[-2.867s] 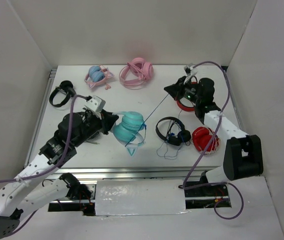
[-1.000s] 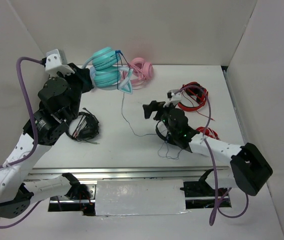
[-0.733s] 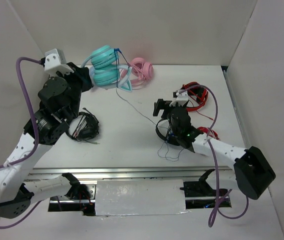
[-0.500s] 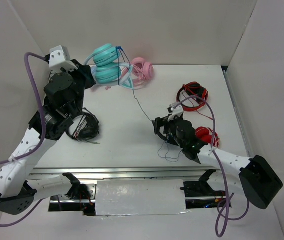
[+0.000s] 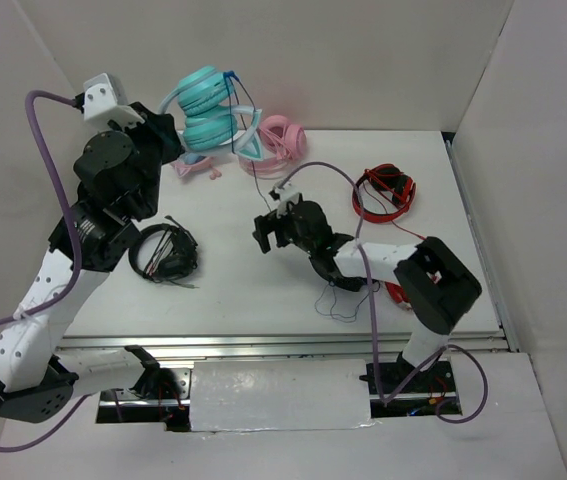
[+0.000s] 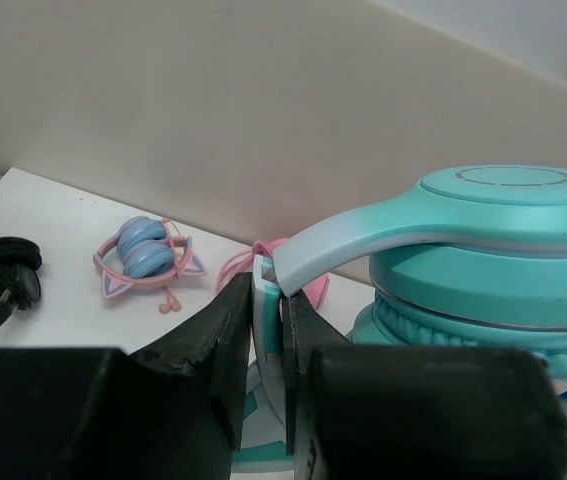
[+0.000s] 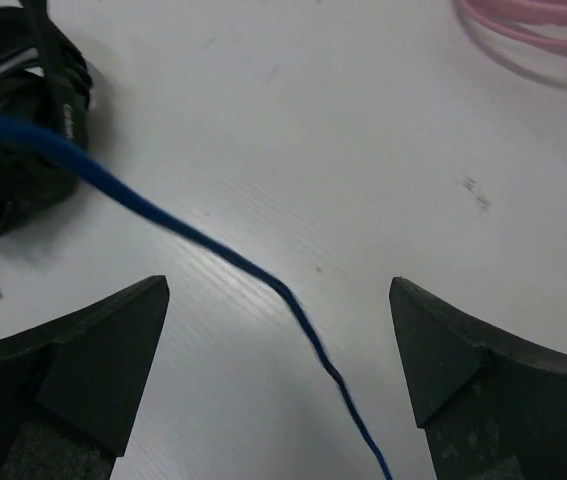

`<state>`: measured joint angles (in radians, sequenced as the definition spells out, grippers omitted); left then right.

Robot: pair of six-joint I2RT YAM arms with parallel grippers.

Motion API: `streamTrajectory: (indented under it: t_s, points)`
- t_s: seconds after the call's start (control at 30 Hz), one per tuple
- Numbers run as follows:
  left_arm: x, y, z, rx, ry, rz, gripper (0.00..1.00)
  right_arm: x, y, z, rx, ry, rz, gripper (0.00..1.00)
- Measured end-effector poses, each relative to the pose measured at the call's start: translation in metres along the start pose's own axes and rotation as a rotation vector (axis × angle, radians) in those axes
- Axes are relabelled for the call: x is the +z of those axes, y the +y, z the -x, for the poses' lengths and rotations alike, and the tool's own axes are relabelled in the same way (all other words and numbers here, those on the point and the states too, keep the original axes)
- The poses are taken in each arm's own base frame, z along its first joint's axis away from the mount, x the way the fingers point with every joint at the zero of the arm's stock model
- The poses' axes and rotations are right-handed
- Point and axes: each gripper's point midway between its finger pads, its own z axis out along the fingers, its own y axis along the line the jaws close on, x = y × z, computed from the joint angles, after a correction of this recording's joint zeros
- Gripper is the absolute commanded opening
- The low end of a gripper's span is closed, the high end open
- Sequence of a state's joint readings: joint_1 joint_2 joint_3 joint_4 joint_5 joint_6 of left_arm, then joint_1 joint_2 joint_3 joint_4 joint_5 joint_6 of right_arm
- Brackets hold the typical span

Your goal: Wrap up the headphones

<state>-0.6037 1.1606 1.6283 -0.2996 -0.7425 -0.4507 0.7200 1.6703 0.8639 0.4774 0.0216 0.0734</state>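
The teal headphones point(image 5: 208, 110) hang high over the back left of the table, cups stacked together. My left gripper point(image 6: 266, 290) is shut on their pale headband point(image 6: 363, 235), just beside the round cups point(image 6: 503, 240). From them a thin dark-blue cable point(image 7: 123, 188) drops toward the middle of the table. It passes slack between the fingers of my right gripper point(image 7: 278, 290), which is wide open and touches nothing. In the top view the right gripper point(image 5: 266, 232) sits low over the table's centre, pointing left.
A black pair with a coiled cord point(image 5: 163, 252) lies left of centre, and another black pair point(image 5: 348, 265) lies under my right arm. Red headphones point(image 5: 383, 195) are at the right. An all-pink pair point(image 5: 278, 138) and a pink-banded blue pair point(image 6: 148, 255) lie at the back. White walls surround the table.
My right gripper has swung left across the table to the hanging cable and has opened. The left arm has risen a good way, lifting the headphones higher.
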Motion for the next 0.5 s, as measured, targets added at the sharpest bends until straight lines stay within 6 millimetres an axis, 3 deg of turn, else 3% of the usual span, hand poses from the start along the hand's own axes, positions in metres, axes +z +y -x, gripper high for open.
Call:
streamTrajectory:
  t_s: [0.13, 0.2, 0.23, 0.3, 0.37, 0.43, 0.5]
  points:
    - [-0.002, 0.000, 0.013, -0.012, -0.020, 0.000, 0.00, 0.022, 0.030, 0.009, 0.022, 0.001, 0.061, 0.95]
    - [-0.004, 0.000, 0.020, -0.023, -0.034, -0.001, 0.00, 0.027, 0.046, 0.006, 0.041, 0.019, 0.116, 0.75]
    - [-0.004, 0.000, 0.024, -0.028, -0.040, 0.000, 0.00, 0.030, 0.054, 0.002, 0.052, 0.035, 0.145, 0.57]
    - [-0.005, 0.001, 0.029, -0.036, -0.053, 0.007, 0.00, 0.033, 0.070, -0.006, 0.069, 0.073, 0.203, 0.37]
    - [-0.005, 0.003, 0.035, -0.043, -0.066, 0.021, 0.00, 0.031, 0.088, -0.018, 0.072, 0.113, 0.245, 0.04]
    - [-0.001, 0.004, 0.038, -0.047, -0.075, 0.037, 0.00, 0.022, 0.112, -0.030, 0.062, 0.139, 0.290, 0.00]
    - [0.009, 0.008, 0.038, -0.046, -0.081, 0.062, 0.00, -0.001, 0.143, -0.051, 0.045, 0.177, 0.348, 0.00]
